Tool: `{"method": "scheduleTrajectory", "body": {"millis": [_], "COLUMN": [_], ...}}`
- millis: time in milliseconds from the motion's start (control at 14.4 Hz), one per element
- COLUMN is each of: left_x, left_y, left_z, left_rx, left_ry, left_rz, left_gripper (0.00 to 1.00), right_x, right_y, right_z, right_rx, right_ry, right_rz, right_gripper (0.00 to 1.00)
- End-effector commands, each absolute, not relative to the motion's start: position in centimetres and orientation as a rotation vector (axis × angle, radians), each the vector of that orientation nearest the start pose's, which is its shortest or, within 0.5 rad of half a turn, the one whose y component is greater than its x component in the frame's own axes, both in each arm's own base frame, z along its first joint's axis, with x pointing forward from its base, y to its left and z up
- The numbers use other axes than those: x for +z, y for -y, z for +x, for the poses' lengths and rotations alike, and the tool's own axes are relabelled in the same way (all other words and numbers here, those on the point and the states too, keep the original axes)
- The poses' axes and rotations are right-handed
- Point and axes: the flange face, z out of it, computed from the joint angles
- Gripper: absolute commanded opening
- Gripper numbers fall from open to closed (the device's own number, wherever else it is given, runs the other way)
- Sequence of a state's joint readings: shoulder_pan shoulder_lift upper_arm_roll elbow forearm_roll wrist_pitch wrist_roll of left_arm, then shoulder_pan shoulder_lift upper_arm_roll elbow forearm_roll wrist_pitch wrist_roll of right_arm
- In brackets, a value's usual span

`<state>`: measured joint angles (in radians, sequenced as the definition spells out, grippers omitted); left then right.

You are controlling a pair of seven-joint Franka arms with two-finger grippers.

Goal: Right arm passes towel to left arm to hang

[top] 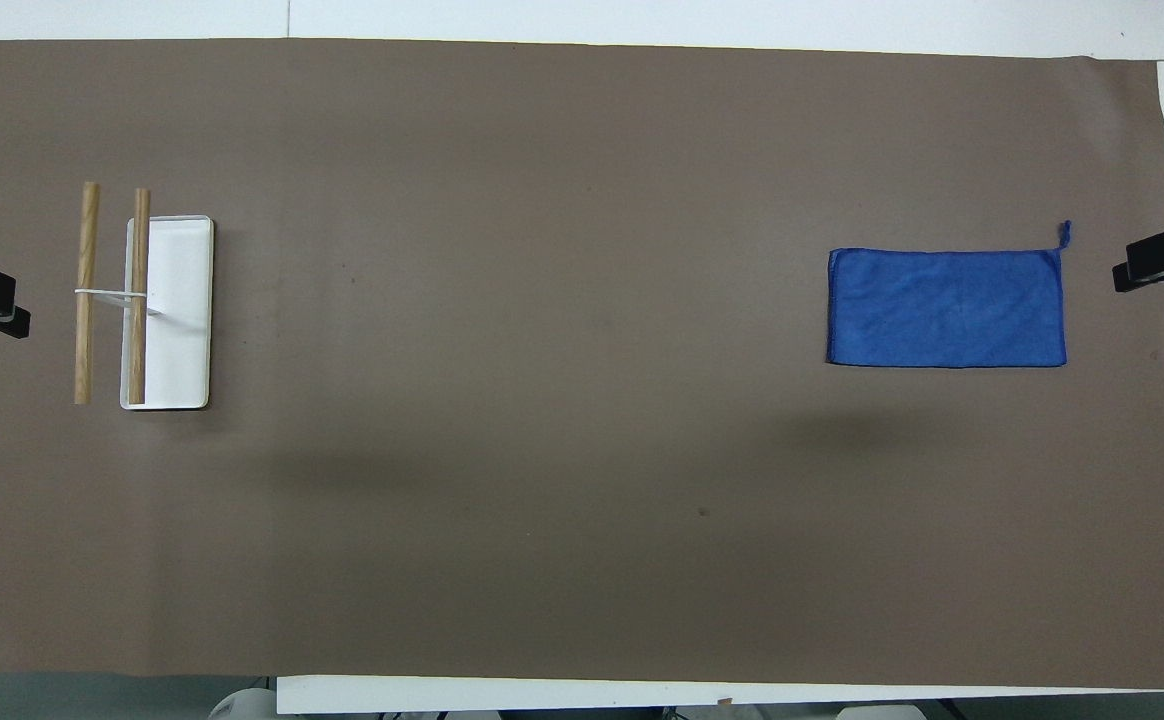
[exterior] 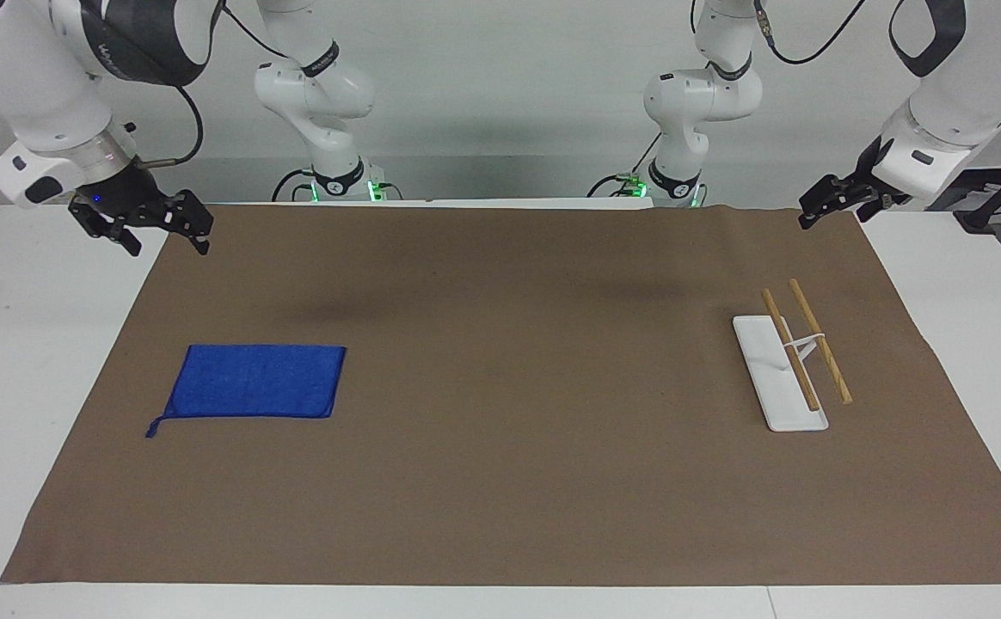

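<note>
Looking down from overhead, we note the towel (top: 946,308) lying flat on the brown mat (top: 562,450) at about 3 o'clock, toward the right arm's end of the surface. Its long axis runs 9 to 3 o'clock; the loop tail (top: 1065,233) points to 12 from the corner at the right arm's end. Right pincer (exterior: 162,229) hangs over the mat's right edge, fingers apart, empty. Left pincer (exterior: 827,206) waits likewise, spread and empty. The wooden-rail rack (top: 147,300) stands at 9 o'clock.

Bright even overhead light; soft diffuse shadows on mat (exterior: 500,481); sharp focus, no glare.
</note>
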<state>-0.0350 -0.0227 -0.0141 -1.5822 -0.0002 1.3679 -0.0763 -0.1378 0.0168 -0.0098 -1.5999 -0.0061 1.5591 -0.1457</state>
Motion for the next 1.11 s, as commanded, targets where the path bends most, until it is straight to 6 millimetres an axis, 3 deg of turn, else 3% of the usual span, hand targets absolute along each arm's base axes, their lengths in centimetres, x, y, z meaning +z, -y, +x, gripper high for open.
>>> {"method": "scheduleTrajectory", "body": {"millis": [0,347,485,762,1040], "left_x": [61.7,61.7,61.7,61.7,61.6], "left_y": [2.4,2.4,2.4,2.4,2.4], "left_z": [51.7,51.7,51.7,51.7,51.6], "left_rx": [0.274,0.272,0.272,0.274,0.277], "left_ry": [0.056,0.056,0.056,0.056,0.056], "left_rz": [-3.126,-3.126,-3.126,-3.126,-3.125], "left_gripper": [1.0,1.0,1.0,1.0,1.0], "right_x": [59.7,59.6,57.8,49.0,38.5], "right_y": [8.9,8.7,8.9,9.3,9.1], "right_z": [54.9,55.0,55.3,56.1,56.9], "right_rx": [0.081,0.077,0.096,-0.002,-0.164], "right_ry": [-0.005,0.003,0.001,-0.002,0.038], "right_rz": [-3.134,-3.138,-3.135,-3.143,-3.157], "right_gripper": [1.0,1.0,1.0,1.0,1.0]}}
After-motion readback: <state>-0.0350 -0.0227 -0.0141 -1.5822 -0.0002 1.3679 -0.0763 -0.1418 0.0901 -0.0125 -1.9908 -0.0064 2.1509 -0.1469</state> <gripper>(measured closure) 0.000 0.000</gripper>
